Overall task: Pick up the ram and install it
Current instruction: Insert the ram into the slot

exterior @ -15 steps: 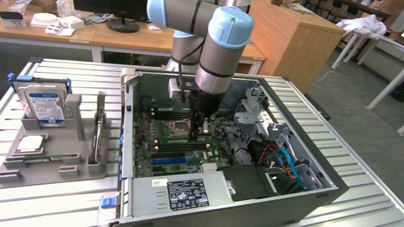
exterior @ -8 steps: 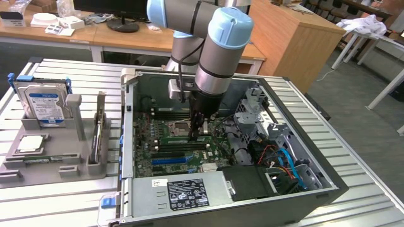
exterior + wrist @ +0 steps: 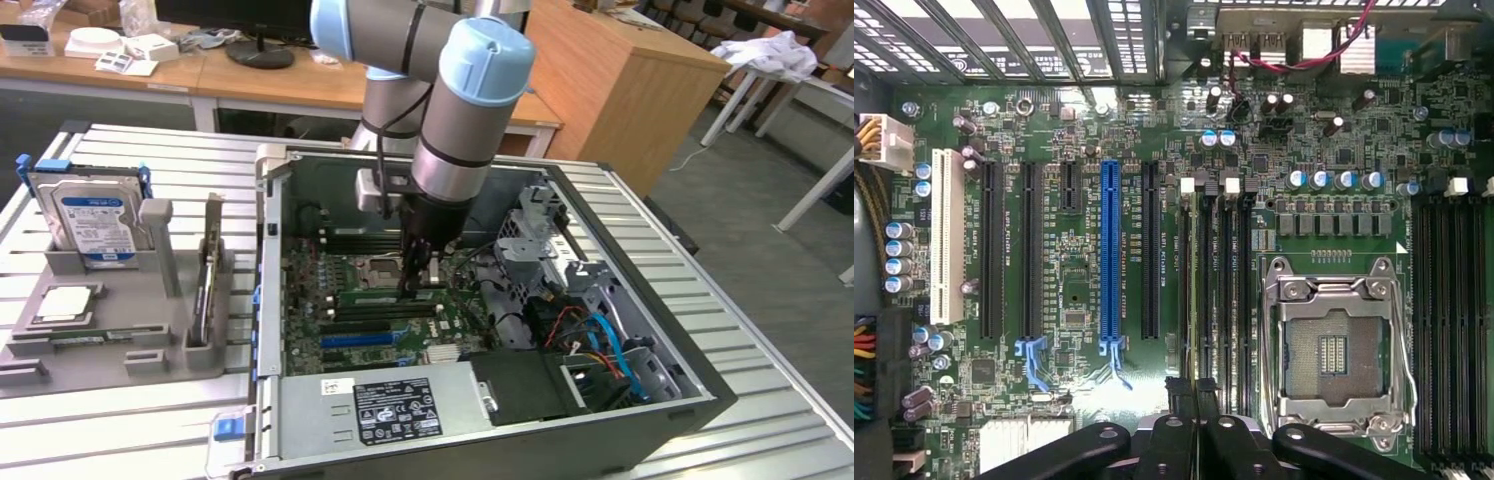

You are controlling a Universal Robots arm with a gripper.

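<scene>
Now one pincer [image 3: 416, 283] clamped narrow on one ram [image 3: 376, 295], over four empty black slots [image 3: 1225, 290] beside one socket [image 3: 1334, 345].

A blue-labelled hard drive [image 3: 96, 215] stands upright in a grey holder [image 3: 134, 312] — beside the open computer case [image 3: 534, 450], motherboard [image 3: 1069, 300] exposed.

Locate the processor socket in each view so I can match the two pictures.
Exterior view: the processor socket sits inside the open computer case, just to the exterior view's left of the arm's lower end.
Wrist view: the processor socket lies between two banks of black memory slots.
Shared landmark: the blue expansion slot.
</scene>
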